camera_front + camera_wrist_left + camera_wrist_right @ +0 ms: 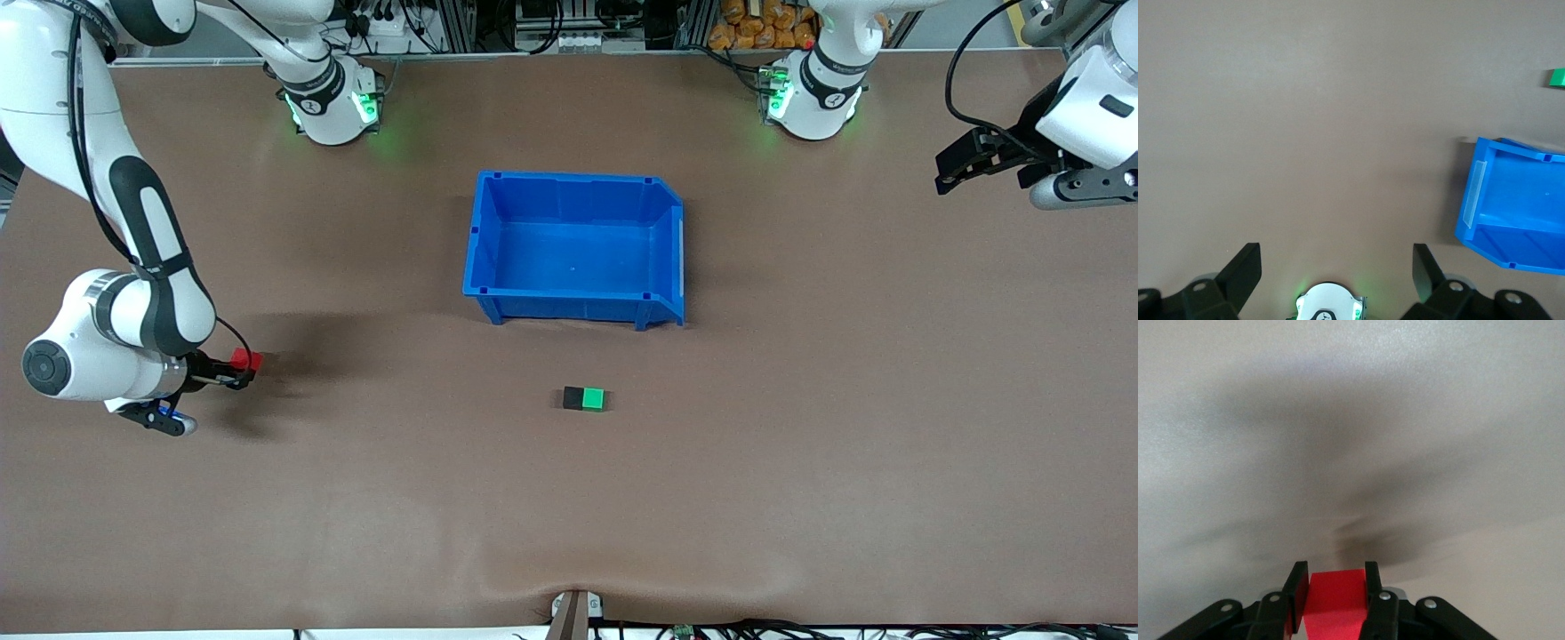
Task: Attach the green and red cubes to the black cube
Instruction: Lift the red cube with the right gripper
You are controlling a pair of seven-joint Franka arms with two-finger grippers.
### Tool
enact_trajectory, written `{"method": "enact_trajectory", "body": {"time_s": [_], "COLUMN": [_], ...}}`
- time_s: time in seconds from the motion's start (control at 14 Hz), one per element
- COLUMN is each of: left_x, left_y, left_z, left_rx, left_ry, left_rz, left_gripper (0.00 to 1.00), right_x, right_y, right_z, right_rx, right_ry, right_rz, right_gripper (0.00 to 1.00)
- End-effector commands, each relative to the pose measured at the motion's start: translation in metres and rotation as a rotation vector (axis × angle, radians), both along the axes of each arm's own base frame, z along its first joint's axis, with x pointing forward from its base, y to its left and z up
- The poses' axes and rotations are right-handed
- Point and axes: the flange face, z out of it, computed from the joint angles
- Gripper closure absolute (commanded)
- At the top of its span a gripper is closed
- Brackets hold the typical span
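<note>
The black cube (573,397) and the green cube (593,399) sit side by side, touching, on the brown table, nearer the front camera than the blue bin. The green cube (1557,77) also shows at the edge of the left wrist view. My right gripper (247,364) is shut on the red cube (244,359), held just above the table at the right arm's end; the red cube (1336,597) sits squarely between its two black fingers. My left gripper (949,174) waits open and empty, high over the left arm's end of the table.
A big blue bin (578,247), empty, stands mid-table between the arm bases and the cube pair. Its side wall (1511,200) shows in the left wrist view. Cables and a small bracket (576,612) lie at the table's front edge.
</note>
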Motion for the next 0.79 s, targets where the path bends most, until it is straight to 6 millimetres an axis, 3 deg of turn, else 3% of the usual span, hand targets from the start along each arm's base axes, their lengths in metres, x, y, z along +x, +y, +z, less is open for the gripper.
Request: {"method": "enact_trajectory", "body": {"time_s": [0.0, 0.5, 0.72], "left_x": [-0.001, 0.002, 0.005], "left_y": [0.002, 0.003, -0.001], "left_z": [0.012, 0.005, -0.001], "left_rx": [-0.040, -0.043, -0.059], "left_ry": [-0.011, 0.005, 0.018], "left_rz": [-0.002, -0.001, -0.002], "left_gripper": [0.00, 0.00, 0.00], "right_x": [0.001, 0.009, 0.012], "right_y": [0.004, 0.028, 0.054], "right_z": [0.018, 0.023, 0.025], "right_rx": [-0.001, -0.051, -0.073], "right_ry": [-0.006, 0.001, 0.005], "right_rz": [-0.055, -0.235, -0.289], "right_gripper": [1.00, 1.00, 1.00]}}
